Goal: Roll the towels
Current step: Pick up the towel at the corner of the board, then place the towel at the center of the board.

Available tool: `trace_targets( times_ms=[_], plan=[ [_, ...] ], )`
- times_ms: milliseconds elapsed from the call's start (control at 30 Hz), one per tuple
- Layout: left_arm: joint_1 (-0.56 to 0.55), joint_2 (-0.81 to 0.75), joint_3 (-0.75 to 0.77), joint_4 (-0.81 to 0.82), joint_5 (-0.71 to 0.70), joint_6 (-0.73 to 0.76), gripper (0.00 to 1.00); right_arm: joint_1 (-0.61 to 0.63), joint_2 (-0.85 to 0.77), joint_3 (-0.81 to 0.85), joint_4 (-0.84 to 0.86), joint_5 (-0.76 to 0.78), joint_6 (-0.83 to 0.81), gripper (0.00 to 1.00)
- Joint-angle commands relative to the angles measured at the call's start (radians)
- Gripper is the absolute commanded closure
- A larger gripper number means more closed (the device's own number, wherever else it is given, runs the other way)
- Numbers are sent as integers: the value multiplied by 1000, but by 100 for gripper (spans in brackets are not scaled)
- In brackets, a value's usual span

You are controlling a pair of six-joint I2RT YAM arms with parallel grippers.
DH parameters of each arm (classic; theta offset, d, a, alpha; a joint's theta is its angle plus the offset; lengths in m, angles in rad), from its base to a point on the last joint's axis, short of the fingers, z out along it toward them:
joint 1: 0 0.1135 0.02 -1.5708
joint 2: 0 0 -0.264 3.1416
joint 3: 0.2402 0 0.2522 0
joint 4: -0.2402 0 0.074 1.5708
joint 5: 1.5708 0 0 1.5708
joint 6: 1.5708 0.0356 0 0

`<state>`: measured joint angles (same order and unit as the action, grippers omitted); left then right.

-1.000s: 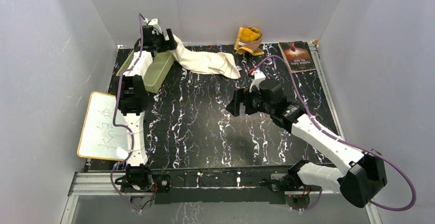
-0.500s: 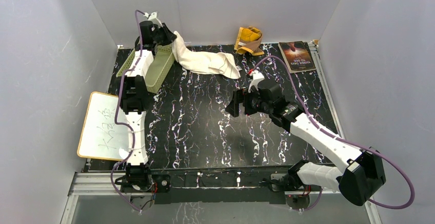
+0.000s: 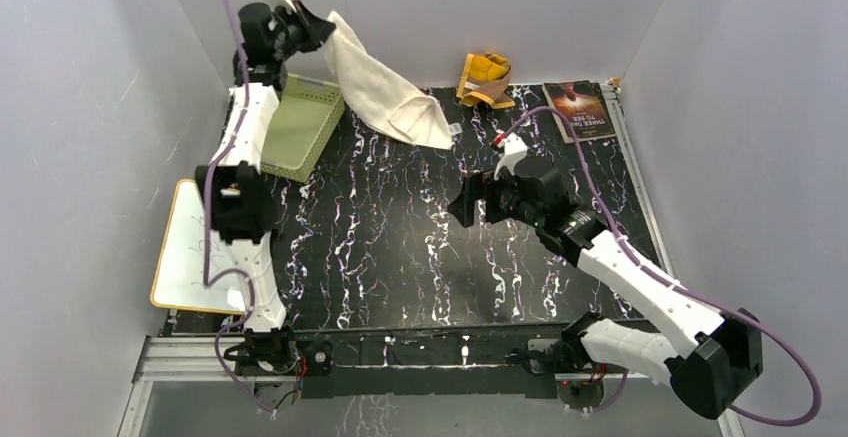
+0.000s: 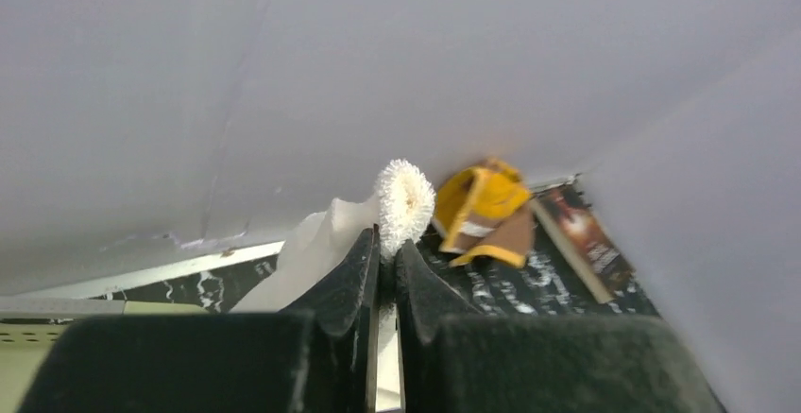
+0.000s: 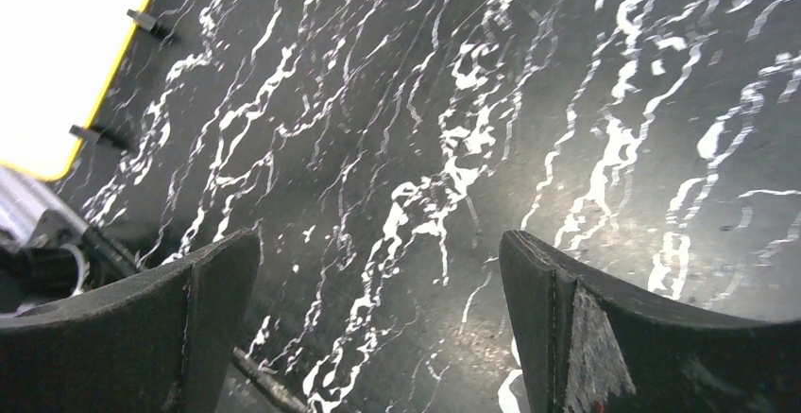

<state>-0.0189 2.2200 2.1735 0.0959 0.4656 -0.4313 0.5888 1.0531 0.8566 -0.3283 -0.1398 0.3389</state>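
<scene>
At the far left, a whiteboard [image 3: 190,257] with a yellow rim lies partly over the edge of the black, white-veined table [image 3: 400,257], and the left arm's elbow crosses above it. Behind it, in the far left corner, sits a pale green basket [image 3: 305,127], its left rim hidden by the same arm.

Above the basket, the left gripper [image 3: 318,29] is raised high against the back wall. Its fingers are pressed together on one end of the cream-white towel [image 3: 385,97]. In the left wrist view, the towel's fluffy edge pokes out just past the fingertips. The cloth hangs down and to the right in a slanted drape that covers part of the table's far edge. Its lower end rests on the table.

Further right, the mustard-yellow towel [image 3: 487,79] lies crumpled against the back wall, with its tan-brown side showing. Just beside it, a dark-covered book [image 3: 580,109] lies flat.

The right gripper [image 3: 462,202] hovers over the middle of the table, well apart from both towels, with its fingers spread wide and nothing between them.
</scene>
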Motion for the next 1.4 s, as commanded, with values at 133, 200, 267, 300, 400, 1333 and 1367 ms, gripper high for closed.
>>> trace_targets(
  times_ms=[133,200,267,300,400,1333,1367],
  plan=[
    [-35,-708,-422,-5,-34,30,100,-4,205,215,86,248,-140,2],
    [-36,-815,-493,-69,-42,37,100,-6,292,276,129,205,-167,2],
    [-38,-896,-518,-158,-42,33,100,-7,362,324,170,148,-189,2],
    [-39,-926,-519,-188,-28,25,100,-7,385,343,185,128,-196,2],
    [-38,-970,-500,-217,38,-37,100,-8,401,364,216,111,-198,2],
    [-260,-816,-921,-510,-508,35,69,-61,3,-16,-124,310,26,2],
    [-260,-821,-926,-522,-515,42,57,-62,21,-15,-126,309,25,2]
  ],
)
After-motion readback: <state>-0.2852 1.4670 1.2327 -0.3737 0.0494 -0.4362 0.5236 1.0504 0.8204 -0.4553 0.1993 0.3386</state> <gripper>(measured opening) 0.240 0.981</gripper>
